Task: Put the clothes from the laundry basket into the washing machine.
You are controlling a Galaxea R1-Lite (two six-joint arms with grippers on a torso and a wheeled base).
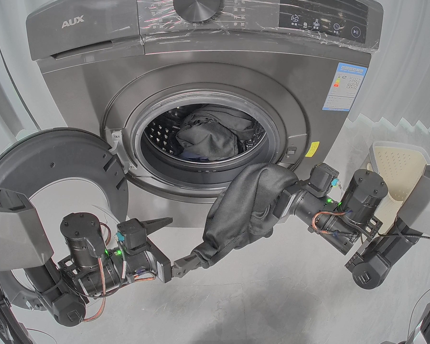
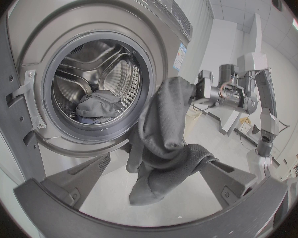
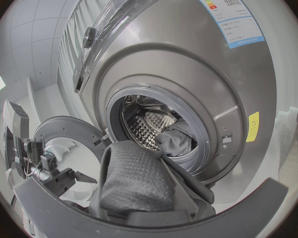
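The washing machine (image 1: pixel 81 87) stands with its round door (image 1: pixel 48 163) swung open, at about 9 o'clock from the drum opening in the head view. Inside the drum (image 1: pixel 162 134) lies a heap of dark clothes (image 1: pixel 210 132). A dark garment (image 1: pixel 246 211) hangs in front of the machine, at about 5 o'clock from the opening and outside the drum. The right gripper (image 1: pixel 274 192) pinches its upper end, and the cloth covers the fingers. The left gripper (image 1: pixel 181 239) is at about 6 o'clock, with jaws spread wide. The lower end of the garment lies over one finger (image 2: pixel 222 177) only. The cream laundry basket (image 1: pixel 399 166) is at 3 o'clock, beside the machine.
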